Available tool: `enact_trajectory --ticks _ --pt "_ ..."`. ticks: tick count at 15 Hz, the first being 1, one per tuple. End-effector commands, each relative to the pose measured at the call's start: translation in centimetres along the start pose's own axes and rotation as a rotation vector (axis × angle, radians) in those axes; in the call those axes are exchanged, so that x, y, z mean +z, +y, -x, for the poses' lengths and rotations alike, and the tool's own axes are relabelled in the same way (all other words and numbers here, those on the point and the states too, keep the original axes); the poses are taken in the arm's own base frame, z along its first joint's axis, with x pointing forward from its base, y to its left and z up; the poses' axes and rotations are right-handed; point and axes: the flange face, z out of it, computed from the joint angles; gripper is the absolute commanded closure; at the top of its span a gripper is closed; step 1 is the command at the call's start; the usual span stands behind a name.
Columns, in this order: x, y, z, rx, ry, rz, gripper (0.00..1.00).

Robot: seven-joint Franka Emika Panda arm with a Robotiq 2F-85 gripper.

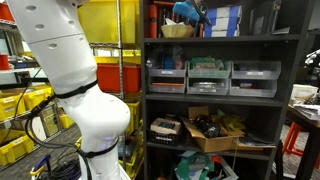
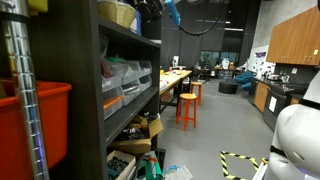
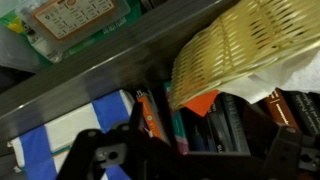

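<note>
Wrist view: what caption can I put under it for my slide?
Open pincer near a woven basket, with a row of books beside it.

Here's the white, smooth-shelled robot arm (image 1: 78, 85), filling the near side of an exterior view. Its fat rounded links are stacked one over another with a dark seam ring between them, and the upper link leans up out of the top of the frame. In an exterior view, a white rounded shoulder (image 2: 297, 135) of the same arm bulges in at the lower corner. Over to the wrist view: the black two-fingered metal gripper (image 3: 195, 155) comes in from the bottom edge, jaws spread wide, black fingers (image 3: 100, 157) out at either side with nothing pinched between them.
</note>
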Motion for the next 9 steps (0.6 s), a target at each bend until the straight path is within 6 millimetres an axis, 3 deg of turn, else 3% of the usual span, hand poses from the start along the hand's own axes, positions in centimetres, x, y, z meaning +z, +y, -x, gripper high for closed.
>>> enact_trajectory --ticks 1,2,4,5,7,9 --pt "-1.62 0.07 1.23 0.066 -0.034 -0.032 0.0" --pt "-1.82 0.09 1.5 0.077 -0.044 -0.043 0.03" --pt "-2.16 0.13 1.76 0.108 -0.062 -0.078 0.28" --pt "-2.26 0.16 1.87 0.128 -0.072 -0.101 0.3" --pt "-2.5 0.15 2.01 0.162 -0.087 -0.153 0.45" --pt "-2.59 0.19 2.13 0.193 -0.098 -0.19 0.5"
